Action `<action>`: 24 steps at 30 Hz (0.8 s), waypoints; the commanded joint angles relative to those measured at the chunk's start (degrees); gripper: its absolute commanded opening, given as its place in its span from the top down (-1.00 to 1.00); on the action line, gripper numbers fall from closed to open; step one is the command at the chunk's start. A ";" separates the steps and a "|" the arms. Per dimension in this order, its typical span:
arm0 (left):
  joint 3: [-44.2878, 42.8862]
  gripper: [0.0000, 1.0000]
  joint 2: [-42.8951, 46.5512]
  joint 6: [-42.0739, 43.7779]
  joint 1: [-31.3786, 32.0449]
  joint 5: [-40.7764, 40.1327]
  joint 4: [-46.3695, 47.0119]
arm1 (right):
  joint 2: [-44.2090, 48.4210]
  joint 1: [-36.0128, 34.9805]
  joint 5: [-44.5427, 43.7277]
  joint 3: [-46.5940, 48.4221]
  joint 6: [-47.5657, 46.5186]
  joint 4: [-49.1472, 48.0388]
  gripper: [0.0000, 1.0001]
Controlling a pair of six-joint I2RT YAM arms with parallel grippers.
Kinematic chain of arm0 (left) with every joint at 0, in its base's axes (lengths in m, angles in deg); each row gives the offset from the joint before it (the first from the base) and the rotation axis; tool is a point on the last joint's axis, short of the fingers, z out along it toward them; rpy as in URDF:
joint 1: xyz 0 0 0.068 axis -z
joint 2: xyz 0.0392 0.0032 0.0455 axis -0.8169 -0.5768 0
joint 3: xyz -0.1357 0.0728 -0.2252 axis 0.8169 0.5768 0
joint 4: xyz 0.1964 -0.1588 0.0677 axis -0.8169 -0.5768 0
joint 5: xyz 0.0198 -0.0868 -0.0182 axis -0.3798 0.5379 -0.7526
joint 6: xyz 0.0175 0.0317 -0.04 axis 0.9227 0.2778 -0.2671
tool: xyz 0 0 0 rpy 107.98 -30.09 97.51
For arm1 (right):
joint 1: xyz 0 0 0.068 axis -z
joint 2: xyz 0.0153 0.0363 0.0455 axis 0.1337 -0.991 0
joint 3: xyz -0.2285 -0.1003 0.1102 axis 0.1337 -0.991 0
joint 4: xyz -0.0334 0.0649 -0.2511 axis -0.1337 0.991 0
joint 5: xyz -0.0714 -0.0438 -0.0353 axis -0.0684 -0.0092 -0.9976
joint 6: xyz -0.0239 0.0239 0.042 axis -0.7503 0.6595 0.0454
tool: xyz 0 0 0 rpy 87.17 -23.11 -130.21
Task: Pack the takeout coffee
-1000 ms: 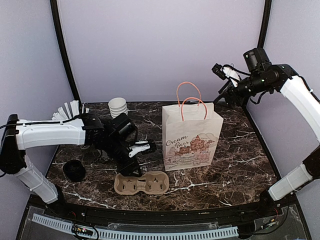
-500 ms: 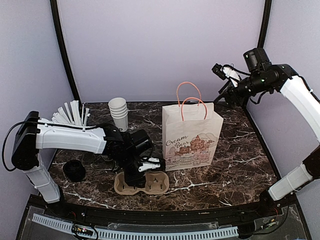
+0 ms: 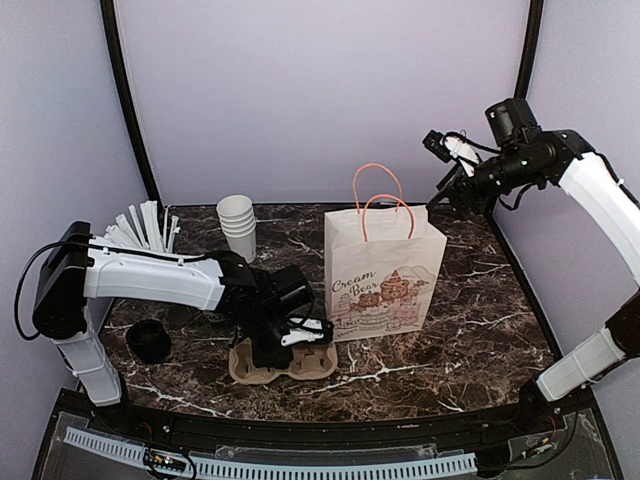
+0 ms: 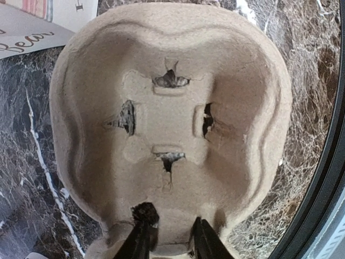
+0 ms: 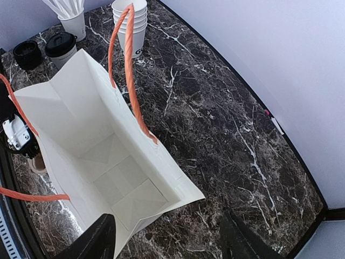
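Table (image 3: 480,330): dark marble; everything is stood on it.
Paper bag (image 3: 385,275): set upright at the middle, mouth open, orange handles raised.
Cup carrier (image 4: 170,129): laid flat near the front edge, just beside the bag's left corner.
Left gripper (image 4: 170,232): placed at the carrier's waist between the two wells, jaws narrow; a firm pinch cannot be told.
Right gripper (image 5: 167,216): held high above the bag, fingers spread wide, nothing held.
Takeout coffee (image 5: 60,47): stood upright with its lid on, left of the bag, beside the straw cup (image 5: 73,21).
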 commanded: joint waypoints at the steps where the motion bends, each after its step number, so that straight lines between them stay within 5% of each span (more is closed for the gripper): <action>1: -1.71 0.42 0.23 0.11 0.31 -1.14 -1.94 | 0.49 0.35 0.08 -0.32 -0.05 -1.62 -0.33; 24: -1.85 0.52 3.46 -3.14 0.27 3.48 0.47 | -9.95 1.86 6.49 16.11 0.72 -0.74 -0.32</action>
